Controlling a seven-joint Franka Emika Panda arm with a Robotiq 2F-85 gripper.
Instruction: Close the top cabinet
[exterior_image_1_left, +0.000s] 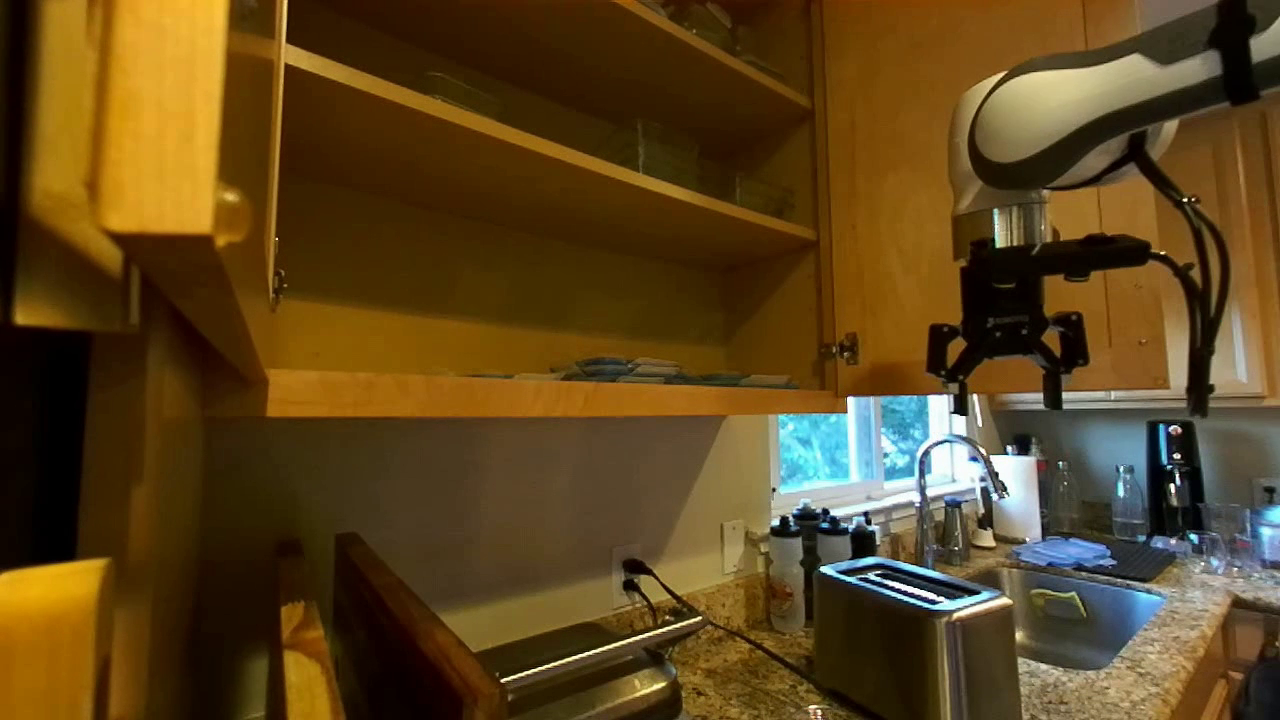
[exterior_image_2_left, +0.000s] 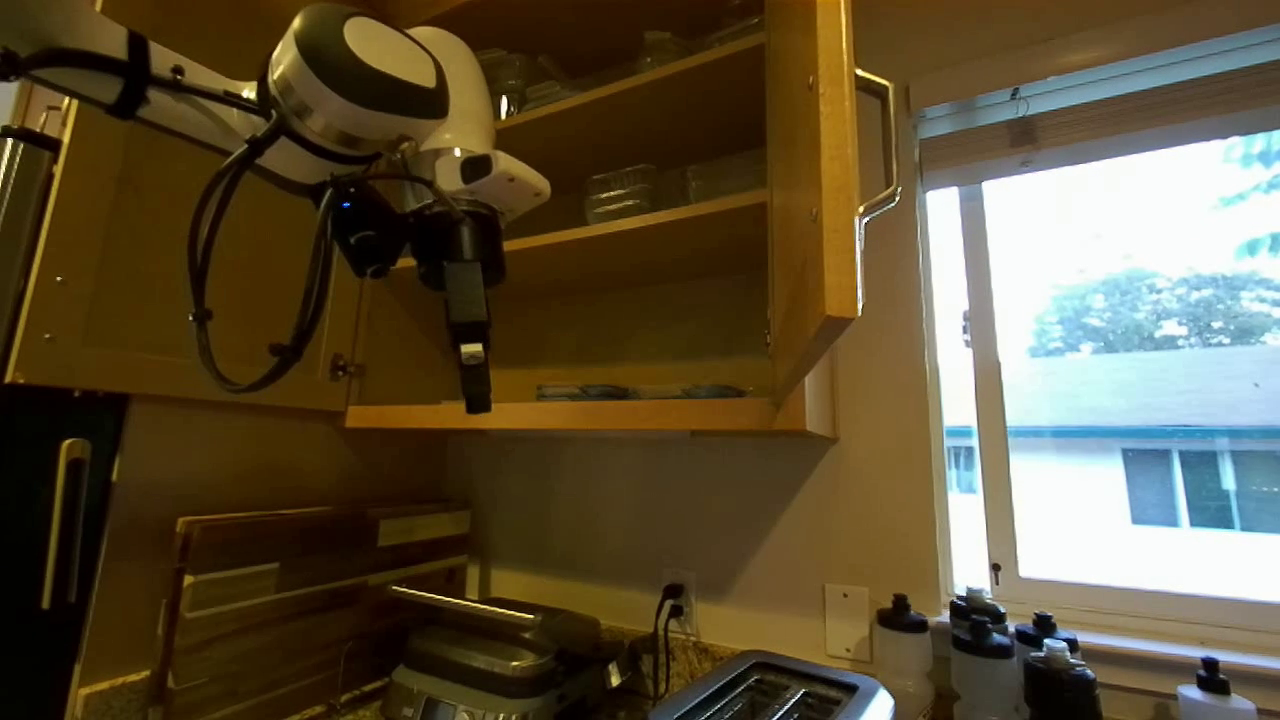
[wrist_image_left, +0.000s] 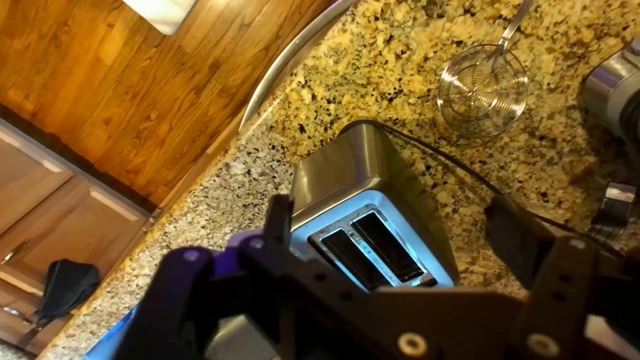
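In both exterior views I saw the honey-wood wall cabinet (exterior_image_1_left: 550, 395) standing open, its two inner shelves (exterior_image_1_left: 550, 146) exposed. Both wooden doors (exterior_image_1_left: 890, 180) stood swung outward on metal hinges (exterior_image_1_left: 849, 348); in an exterior view I caught a bright bar handle (exterior_image_2_left: 891, 140) on the outer face of one door.

Arm (exterior_image_1_left: 1070, 115) bent; pincer (exterior_image_1_left: 1006, 394) pointing down, spread.

Top cabinet (exterior_image_1_left: 540, 250) cut off above, both exterior views.
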